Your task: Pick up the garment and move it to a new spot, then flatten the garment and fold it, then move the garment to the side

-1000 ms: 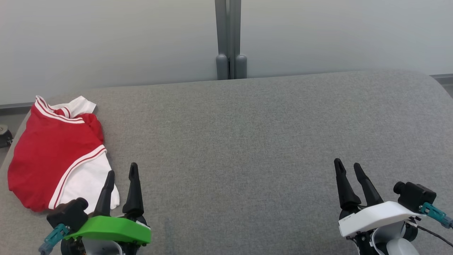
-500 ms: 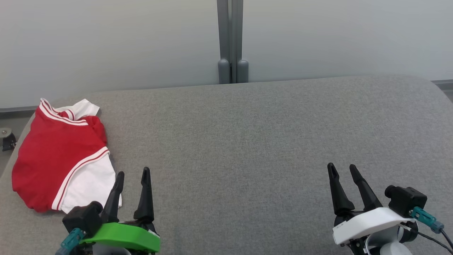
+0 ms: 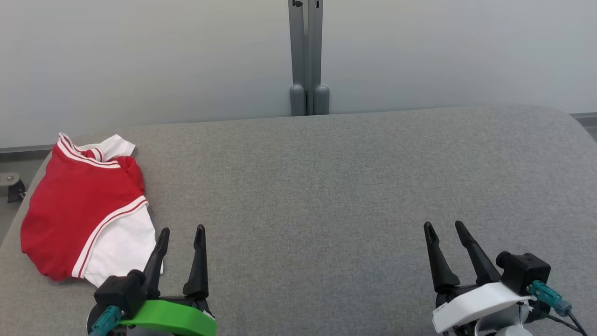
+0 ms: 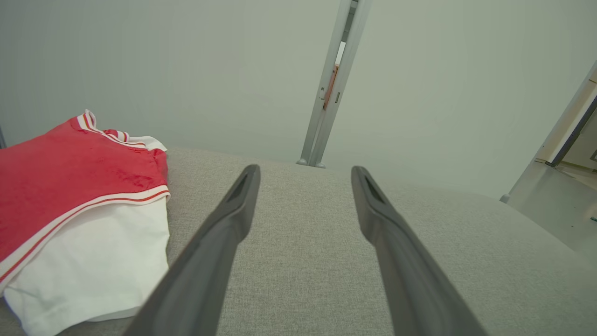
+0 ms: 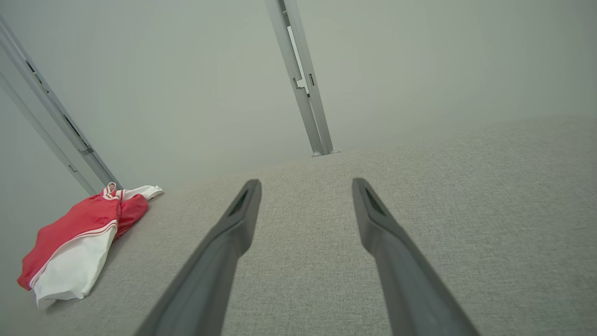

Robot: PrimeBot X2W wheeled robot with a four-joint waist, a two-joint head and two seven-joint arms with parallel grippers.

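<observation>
Head view: the garment (image 3: 79,210), red with white sleeves, lies folded over on itself on the grey padded surface (image 3: 326,186). It runs along the left edge and reaches toward the far left corner. The left gripper (image 3: 182,228) sits at the near edge, just beside the white sleeve, fingers apart and empty. The right gripper (image 3: 443,224) sits at the near edge toward the right corner, fingers apart and empty, well apart from the garment. A grey post (image 3: 308,56) stands behind the far edge.

Left wrist view: the left gripper (image 4: 305,169) is spread over bare surface. The garment (image 4: 70,177) lies beside it, clear of both fingers.

Right wrist view: the right gripper (image 5: 306,182) is spread over bare surface. The garment (image 5: 74,233) lies far off at the left edge.
</observation>
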